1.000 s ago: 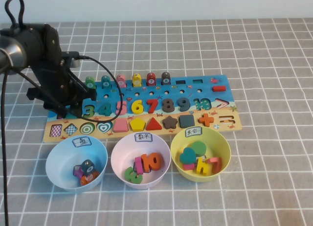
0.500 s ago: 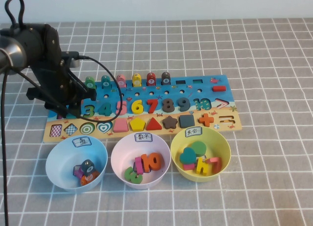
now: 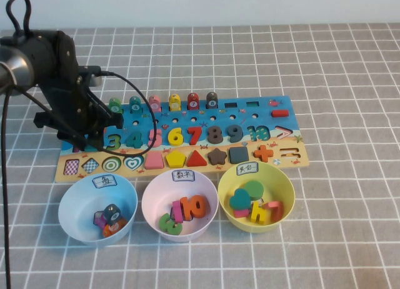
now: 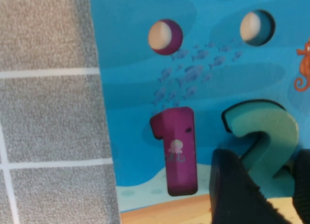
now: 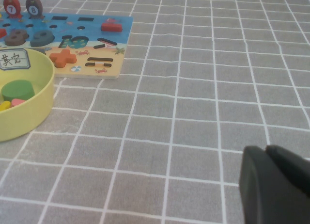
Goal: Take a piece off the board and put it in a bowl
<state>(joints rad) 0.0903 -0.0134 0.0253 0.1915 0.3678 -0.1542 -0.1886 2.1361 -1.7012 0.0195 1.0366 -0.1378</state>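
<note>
The board [image 3: 284, 123] lies across the middle of the table. My left gripper [image 3: 92, 136] is down on its left end. In the left wrist view its fingers [image 4: 232, 185] stand on either side of the teal "2" piece [image 4: 264, 124] and press its lower part, shut on it. The piece sits in or just above its slot, beside a purple "1" [image 4: 177, 146]. In the high view the arm hides the piece. The pale pink bowl [image 3: 150, 192] stands in front of the board, with several numerals inside. My right gripper [image 5: 266, 149] is shut and empty above bare cloth, out of the high view.
A blue bowl [image 3: 69, 201] and a yellow bowl [image 3: 284, 182] flank the pink one, each holding pieces. The green "3" [image 3: 113, 141] and further numerals stay on the board. Coloured pegs [image 3: 174, 102] stand along its far edge. A black cable loops from the left arm over the board.
</note>
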